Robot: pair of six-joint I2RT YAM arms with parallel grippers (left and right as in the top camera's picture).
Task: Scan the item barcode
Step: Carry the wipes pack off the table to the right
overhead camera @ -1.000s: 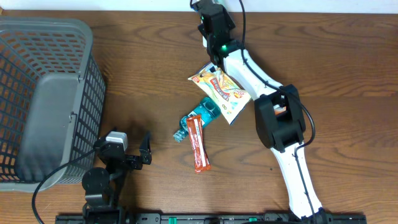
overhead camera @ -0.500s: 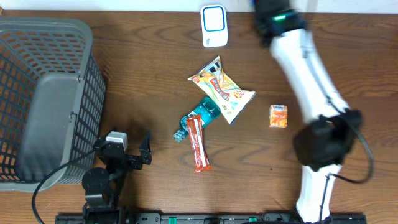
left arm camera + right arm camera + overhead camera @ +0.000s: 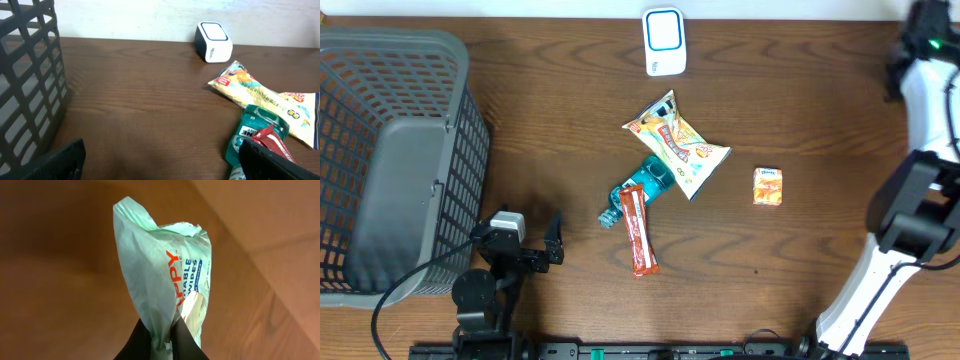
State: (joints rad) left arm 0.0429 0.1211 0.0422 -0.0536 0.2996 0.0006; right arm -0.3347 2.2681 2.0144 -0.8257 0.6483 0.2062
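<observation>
A pale green wipes pack (image 3: 165, 275) with orange and blue print hangs pinched in my right gripper (image 3: 172, 326), whose black jaws are shut on the pack's lower edge. Blurred brown wood lies behind it. In the overhead view the right arm (image 3: 920, 110) reaches to the far top right corner, and its fingers and the pack do not show there. The white scanner with a blue face (image 3: 663, 40) (image 3: 214, 42) stands at the table's far middle edge. My left gripper (image 3: 545, 245) (image 3: 167, 167) rests open near the front left, holding nothing.
A yellow snack bag (image 3: 676, 146) (image 3: 260, 92), a teal bottle (image 3: 642, 188) (image 3: 255, 132) and a red bar (image 3: 639, 232) lie mid-table. A small orange box (image 3: 768, 186) sits to their right. A grey mesh basket (image 3: 390, 150) (image 3: 30, 85) fills the left side.
The right arm has swung from over the scanner at the top middle out to the far right, uncovering the scanner and the orange box. The left arm has not moved.
</observation>
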